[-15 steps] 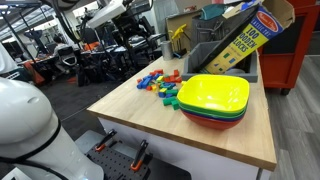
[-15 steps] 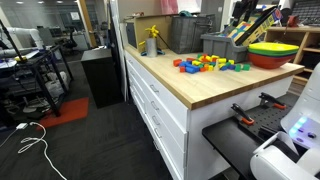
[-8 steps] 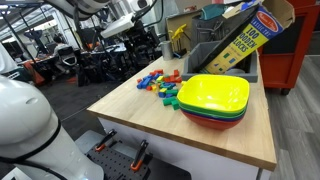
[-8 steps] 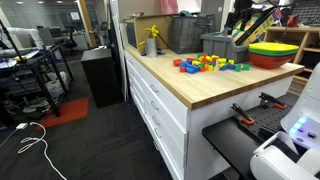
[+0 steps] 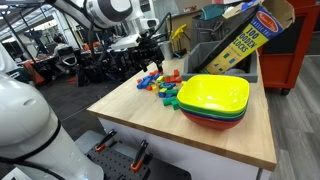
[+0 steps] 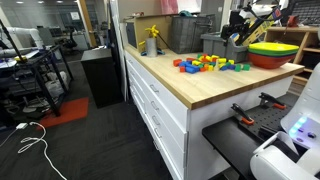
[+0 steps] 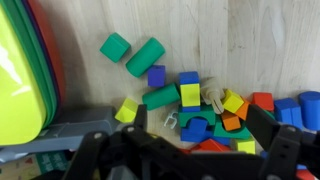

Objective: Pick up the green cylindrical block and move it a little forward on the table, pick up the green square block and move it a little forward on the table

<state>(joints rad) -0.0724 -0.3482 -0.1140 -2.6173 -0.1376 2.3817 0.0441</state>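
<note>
in the wrist view the gripper (image 7: 180, 150) showed at the bottom edge, its fingers (image 7: 268, 135) spread wide along the 9-to-3 o'clock line with nothing between them. it hung over the heap (image 7: 215, 115) of mixed blocks, apparently not touching it. at the heap's near edge a darker green block (image 7: 160, 97) lay toward 11 o'clock, close enough to be mistaken for the target. further along that same bearing, clear of the heap on bare table (image 7: 250, 40), the green cylinder (image 7: 146, 57) lay on its side, its long axis running 8 to 2 o'clock. that was skewed to the finger line, so the wrist would likely need a turn to close across its round flank. the green square block (image 7: 114, 46) sat just beside it at 10 o'clock; contact could not be told. the bowls (image 7: 20, 70) filled the 9 o'clock edge. in an exterior view the gripper (image 5: 150, 52) was above the heap's far side.
</note>
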